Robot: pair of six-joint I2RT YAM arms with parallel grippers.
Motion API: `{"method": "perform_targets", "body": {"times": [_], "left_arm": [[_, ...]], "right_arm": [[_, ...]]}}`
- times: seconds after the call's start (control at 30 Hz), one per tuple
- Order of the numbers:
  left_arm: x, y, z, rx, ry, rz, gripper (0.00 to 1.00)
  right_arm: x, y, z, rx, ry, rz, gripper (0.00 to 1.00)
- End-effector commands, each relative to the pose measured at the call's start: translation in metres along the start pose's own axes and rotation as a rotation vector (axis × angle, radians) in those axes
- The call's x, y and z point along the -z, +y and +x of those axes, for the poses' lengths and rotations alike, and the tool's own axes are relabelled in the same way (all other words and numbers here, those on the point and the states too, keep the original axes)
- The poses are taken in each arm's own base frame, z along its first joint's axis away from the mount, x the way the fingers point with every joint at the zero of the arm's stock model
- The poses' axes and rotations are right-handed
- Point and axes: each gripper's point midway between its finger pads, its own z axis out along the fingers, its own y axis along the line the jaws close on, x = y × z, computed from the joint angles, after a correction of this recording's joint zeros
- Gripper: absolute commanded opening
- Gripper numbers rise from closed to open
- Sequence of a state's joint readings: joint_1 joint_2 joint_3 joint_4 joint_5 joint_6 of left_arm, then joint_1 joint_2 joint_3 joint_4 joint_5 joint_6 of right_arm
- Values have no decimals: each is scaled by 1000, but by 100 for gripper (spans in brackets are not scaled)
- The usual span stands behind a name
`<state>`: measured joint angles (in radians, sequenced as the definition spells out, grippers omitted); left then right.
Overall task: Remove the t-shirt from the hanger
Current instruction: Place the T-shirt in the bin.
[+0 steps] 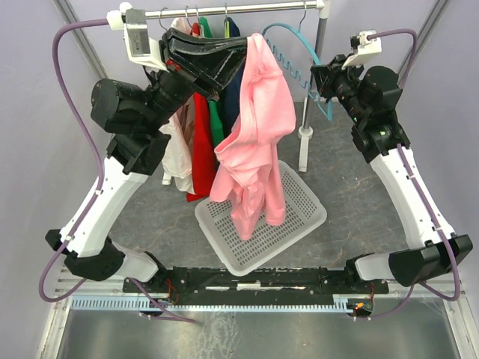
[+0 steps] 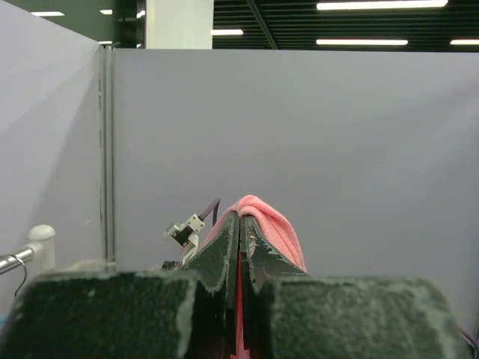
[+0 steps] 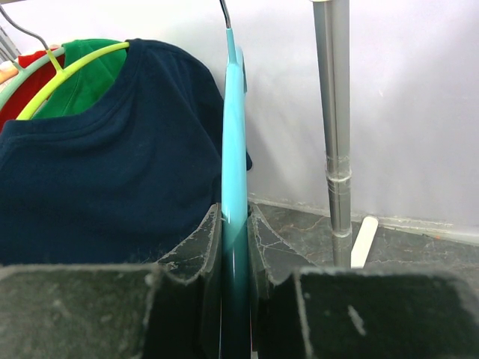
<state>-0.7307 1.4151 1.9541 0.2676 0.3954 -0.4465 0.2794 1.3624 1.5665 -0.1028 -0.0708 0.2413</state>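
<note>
A pink t-shirt (image 1: 254, 134) hangs free of its hanger from my left gripper (image 1: 243, 45), which is shut on its top edge just below the rail; its lower end dangles over the white basket (image 1: 303, 196). In the left wrist view the pink cloth (image 2: 273, 222) drapes over my closed fingertips. The bare teal hanger (image 1: 288, 34) hangs on the rail at the right. My right gripper (image 1: 323, 78) is shut on the teal hanger's arm (image 3: 233, 149).
A metal rail (image 1: 247, 9) on an upright pole (image 1: 314, 82) holds more hangers with navy (image 3: 97, 187), green (image 1: 213, 112), red (image 1: 200, 142) and whitish (image 1: 177, 149) garments. The perforated basket stands on the grey table below.
</note>
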Motion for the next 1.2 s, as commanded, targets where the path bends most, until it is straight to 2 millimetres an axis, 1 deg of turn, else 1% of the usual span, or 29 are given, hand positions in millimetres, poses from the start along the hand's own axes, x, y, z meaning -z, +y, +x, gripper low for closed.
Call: {"method": "perform_targets", "body": {"times": [0.0, 0.23, 0.27, 0.33, 0.4, 0.47, 0.53, 0.63, 0.8, 0.93, 0.97, 1.0, 1.03, 1.07, 1.13, 1.17], "left_arm": [[3, -12, -3, 59, -16, 45, 3], [17, -10, 40, 136, 85, 57, 3], [21, -8, 50, 148, 104, 49, 3], [27, -7, 60, 162, 128, 45, 3], [33, -6, 71, 178, 156, 39, 3], [38, -4, 87, 200, 198, 34, 3], [45, -3, 101, 221, 240, 27, 3], [54, -6, 112, 249, 285, 30, 3], [65, -18, 109, 279, 325, 40, 3], [74, -17, 116, 286, 379, 6, 4], [77, -14, 120, 286, 395, -17, 10], [80, -10, 124, 286, 414, -41, 18], [83, -6, 129, 285, 432, -65, 31], [86, -3, 133, 282, 446, -85, 48], [89, 1, 136, 278, 459, -111, 65], [89, 1, 136, 278, 461, -116, 72]], "right_arm": [[14, 9, -39, 15, -108, -29, 21], [19, 9, -43, 19, -116, -25, 51], [20, 9, -43, 19, -115, -24, 52], [22, 10, -44, 21, -117, -26, 59], [25, 10, -46, 24, -123, -23, 63], [29, 10, -50, 29, -129, -24, 68], [33, 11, -53, 37, -134, -23, 70], [42, 11, -59, 49, -145, -18, 75], [51, 12, -69, 52, -165, -17, 76], [56, 14, -72, 44, -175, -19, 77], [58, 14, -73, 41, -177, -18, 77], [59, 14, -73, 39, -178, -18, 77], [59, 14, -73, 37, -180, -18, 77], [60, 15, -72, 33, -179, -19, 77], [61, 14, -72, 29, -180, -19, 77], [61, 15, -71, 27, -179, -20, 77]]}}
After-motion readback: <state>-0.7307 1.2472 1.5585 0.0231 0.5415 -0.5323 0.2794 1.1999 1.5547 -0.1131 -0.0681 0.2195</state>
